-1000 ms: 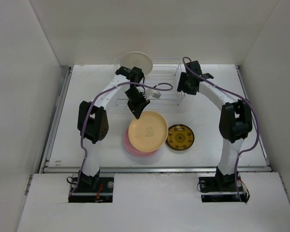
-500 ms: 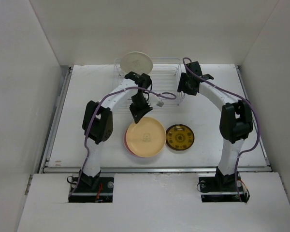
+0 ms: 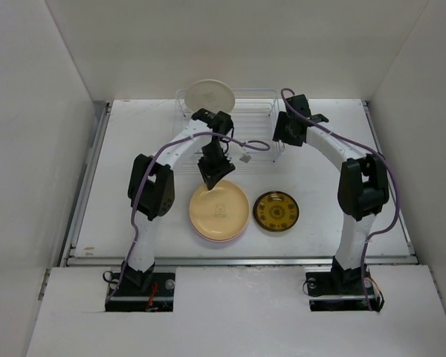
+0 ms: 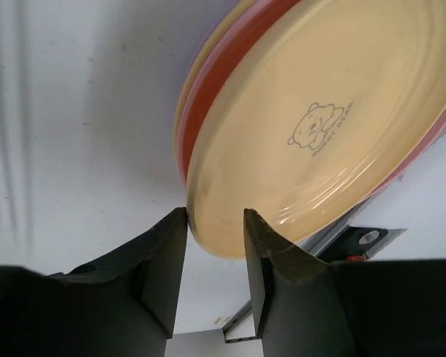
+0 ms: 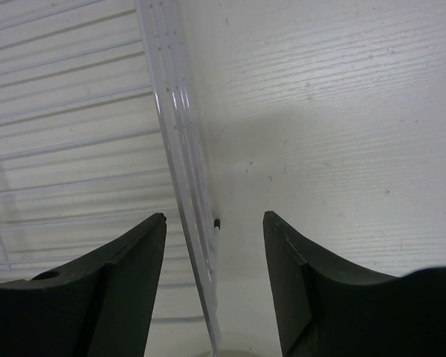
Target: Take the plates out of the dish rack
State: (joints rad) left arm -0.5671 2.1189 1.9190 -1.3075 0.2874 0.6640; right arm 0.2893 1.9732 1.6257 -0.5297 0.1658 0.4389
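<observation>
A yellow plate lies flat on top of a pink plate in front of the dish rack. My left gripper is at that plate's far rim. In the left wrist view the left gripper is open, its jaws standing either side of the yellow plate rim, with the pink plate under it. A brown-gold plate lies to the right. A cream plate stands upright in the rack's back left. My right gripper hangs open over the rack's right side wire.
White walls close in the table on the left, right and back. A metal rail runs along the table's near edge, just in front of the plates. The rack's wire floor fills the left of the right wrist view.
My left arm brought the yellow plate down and toward the near edge, laid it flat on the pink plate, and its jaws parted. The right arm has not moved.
</observation>
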